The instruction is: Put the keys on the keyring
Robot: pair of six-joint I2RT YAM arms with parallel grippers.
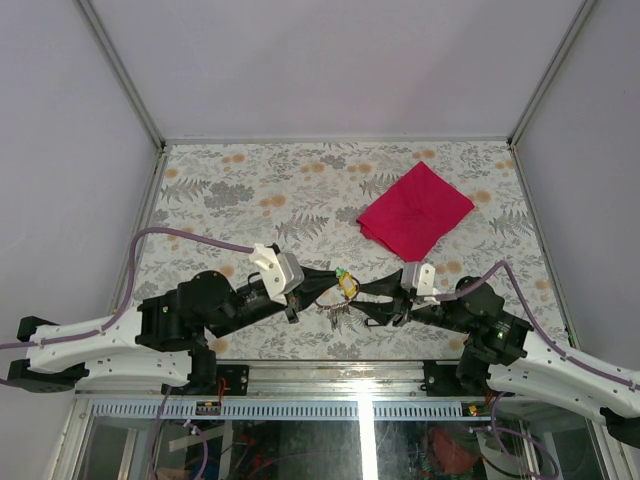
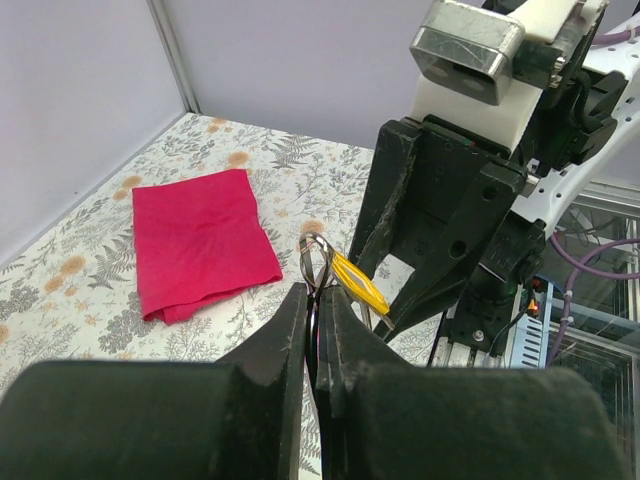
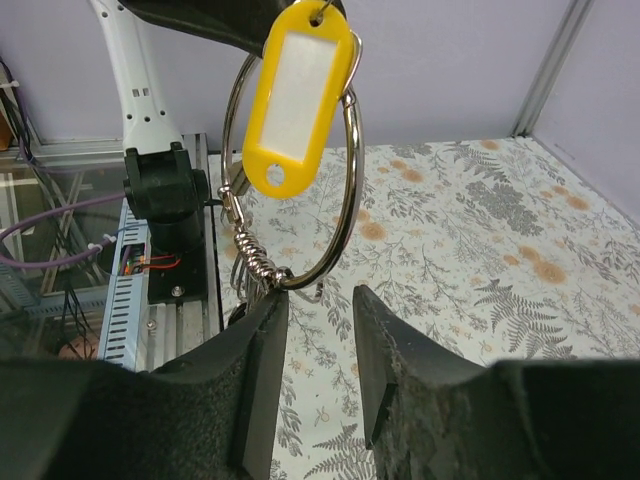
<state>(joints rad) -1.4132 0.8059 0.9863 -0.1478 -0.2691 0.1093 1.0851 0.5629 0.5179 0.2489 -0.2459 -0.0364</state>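
While beside keyring (image 3: 352, 190), yellow key (image 3: 298, 90) upright

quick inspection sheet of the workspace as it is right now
surface: floral table cover, flat
job's things: keyring held off the table; yellow key tag hangs on it; small loops bunched at its bottom
clutter: red cloth, far right
grippers: left gripper shut on keyring; right gripper fingers apart just below it
cables: purple cables along both arms
surroundings: pale walls, metal frame posts
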